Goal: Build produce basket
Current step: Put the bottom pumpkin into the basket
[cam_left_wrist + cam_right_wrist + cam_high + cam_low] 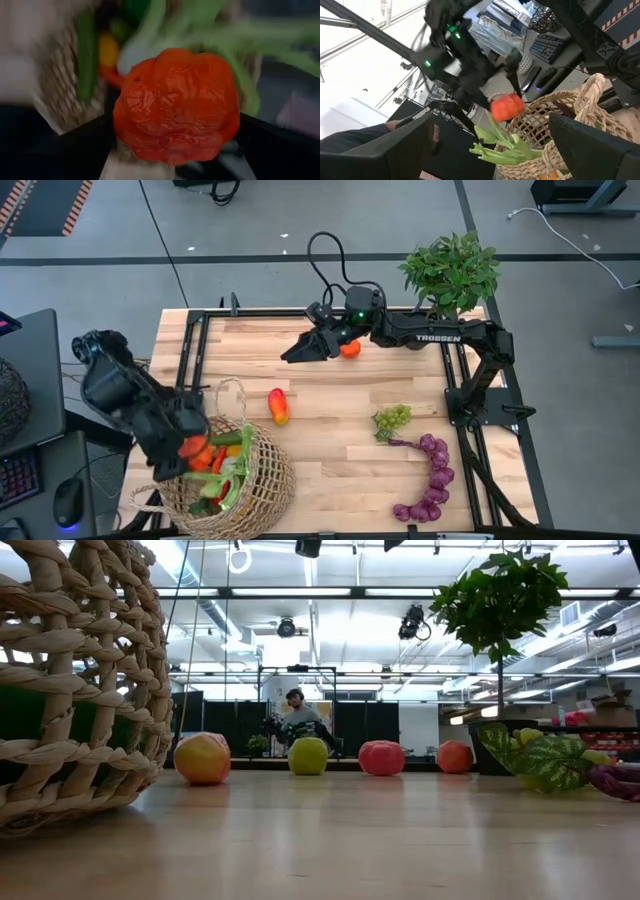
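Observation:
The tan wicker basket (262, 490) stands at the table's near left, filled with green and orange produce (228, 470). My left gripper (188, 448) hangs over its open top, open around a red tomato (175, 105). On the table lie a yellow-red fruit (278, 406), green grapes (392, 418), a string of purple onions (432, 480) and an orange fruit (350, 348). My right gripper (292, 354) hovers open at the far middle, level and pointing left, above and beside the orange fruit, with nothing between its fingers. My left gripper has the red tomato loose between its two open fingers. The fingers slant steeply down from above. The tomato is clear of the basket rim, above the leek (502, 145) and the other produce inside.
A potted leafy plant (452, 270) stands at the far right corner. Black frame rails (190, 355) run along the table's left and right sides. The basket's thin loop handle (232, 388) arches up beside my left gripper. Bare wood lies in the middle, and a person (297, 712) sits far behind.

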You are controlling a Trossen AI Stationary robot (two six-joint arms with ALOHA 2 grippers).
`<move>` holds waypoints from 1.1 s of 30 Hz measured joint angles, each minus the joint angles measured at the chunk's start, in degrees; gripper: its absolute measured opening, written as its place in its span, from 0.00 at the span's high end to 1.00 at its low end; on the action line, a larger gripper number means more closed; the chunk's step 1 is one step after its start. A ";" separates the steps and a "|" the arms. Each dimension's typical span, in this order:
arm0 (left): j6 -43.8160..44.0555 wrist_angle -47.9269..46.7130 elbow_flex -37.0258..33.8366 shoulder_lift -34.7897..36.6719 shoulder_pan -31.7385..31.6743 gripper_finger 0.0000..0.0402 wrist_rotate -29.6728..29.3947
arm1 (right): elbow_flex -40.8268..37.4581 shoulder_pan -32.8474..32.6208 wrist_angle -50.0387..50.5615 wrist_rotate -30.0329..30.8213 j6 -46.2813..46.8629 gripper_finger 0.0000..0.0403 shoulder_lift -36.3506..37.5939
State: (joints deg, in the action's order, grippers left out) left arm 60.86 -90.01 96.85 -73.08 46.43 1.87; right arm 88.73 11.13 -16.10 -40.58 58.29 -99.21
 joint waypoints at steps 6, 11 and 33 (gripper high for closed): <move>-1.30 2.58 -10.20 0.00 2.95 0.00 9.03 | 0.00 -0.86 0.00 0.00 -1.14 0.02 0.01; -2.95 10.15 -17.62 0.00 4.71 0.00 12.25 | 0.00 -1.57 0.00 -0.02 -1.50 0.02 0.01; 0.89 18.26 -24.53 -0.02 0.29 0.00 12.08 | 0.04 -9.89 7.19 23.04 -20.50 0.03 0.03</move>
State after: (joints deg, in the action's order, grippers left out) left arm 61.74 -71.75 72.31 -73.10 46.72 13.95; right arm 88.77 1.25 -8.91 -17.53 37.79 -99.18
